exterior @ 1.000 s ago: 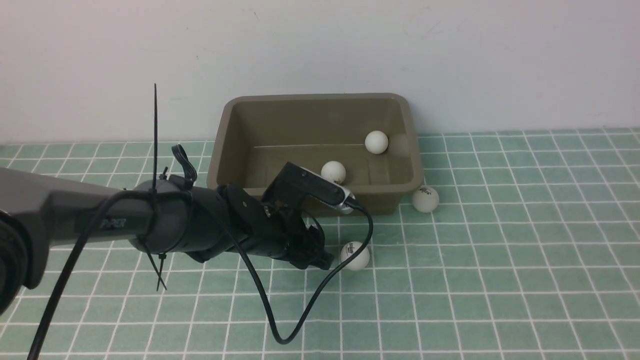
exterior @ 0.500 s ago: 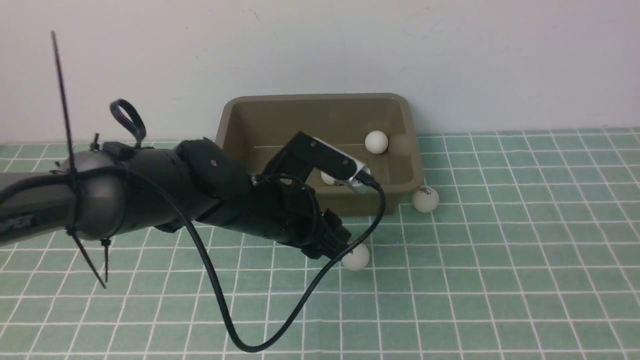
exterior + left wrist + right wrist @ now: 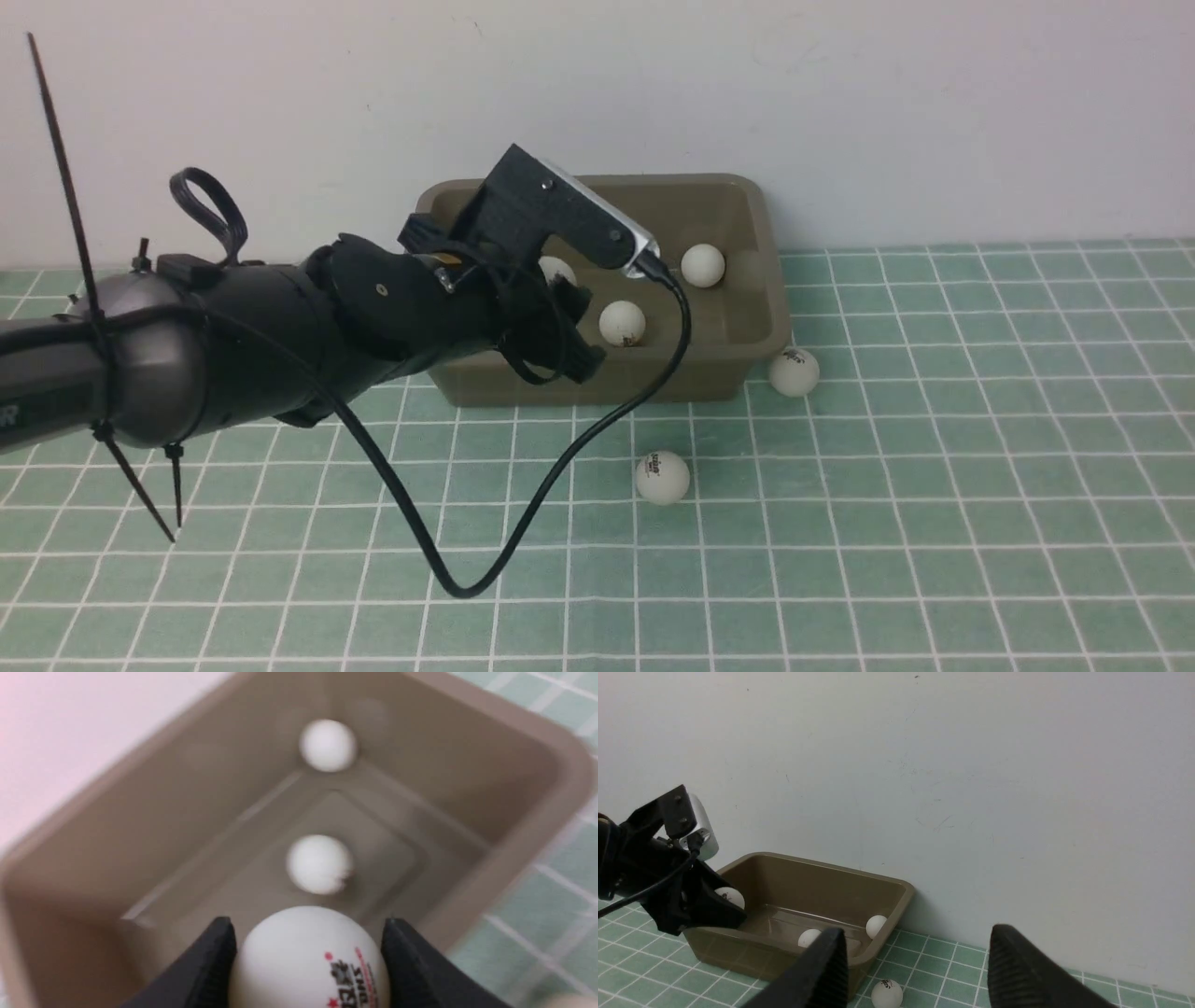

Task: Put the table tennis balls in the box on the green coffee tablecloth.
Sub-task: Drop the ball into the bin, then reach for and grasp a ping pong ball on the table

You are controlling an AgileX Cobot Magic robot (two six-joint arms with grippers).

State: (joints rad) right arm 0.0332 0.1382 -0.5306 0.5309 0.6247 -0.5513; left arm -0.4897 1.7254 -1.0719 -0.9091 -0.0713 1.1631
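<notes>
The L gripper [image 3: 306, 933] is squeezed on one white table tennis ball [image 3: 557, 271], w/ a black finger on each side. It hangs over the olive-brown box [image 3: 691, 178], above the left end, so I think the step in hand is: drop ball no. 3 in. The box sits at the far edge of the green checked tablecloth [image 3: 934, 485], right by the wall. Two balls lie inside: the middle ball [image 3: 623, 323] on the floor of the box, & the corner ball [image 3: 702, 265] near its far right corner. Two are not in yet: the near ball [image 3: 662, 478] lies on the cloth in front of the box's near wall, a bit apart from it, & the side ball [image 3: 794, 371] sits just beside the box's near right corner, maybe touching, can't tell. The R gripper [image 3: 915, 975] has its jaws apart w/ nothing btw them, up in the air off to the right. Next move, I guess: the L jaws let go so the ball falls in. These balls are light & bouncy, so a low drop is best, else it may hop out. The black cable [image 3: 457, 590] hangs in a loop from the L arm, clear of the cloth.
</notes>
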